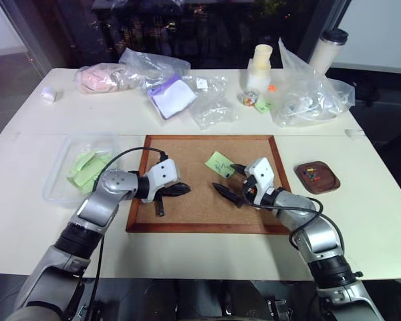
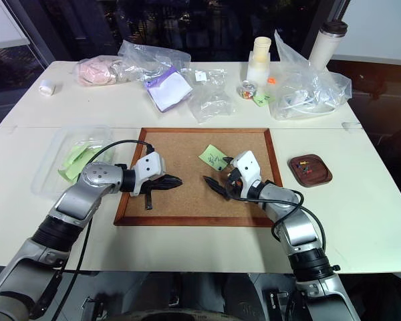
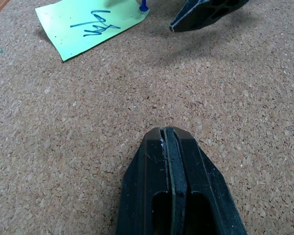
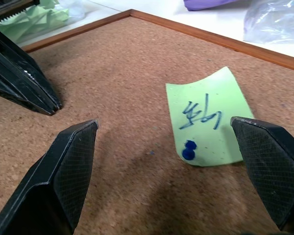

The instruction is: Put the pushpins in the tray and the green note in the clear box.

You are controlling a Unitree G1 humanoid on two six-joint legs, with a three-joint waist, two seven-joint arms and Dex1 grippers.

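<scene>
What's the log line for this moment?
left claw shut, empty | right claw open at green note | note pinned on corkboard

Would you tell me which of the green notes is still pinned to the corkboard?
The green note with dark writing, held by a blue pushpin on the corkboard. The other green slips lie loose in the clear box.

Green note (image 1: 220, 163) lies on corkboard (image 1: 187, 214), btwn both grippers. L gripper (image 1: 177, 190) pinched closed, R gripper (image 1: 230, 182) spread wide just beside note. Tray (image 1: 317, 177) right of board w/ pins inside.
</scene>
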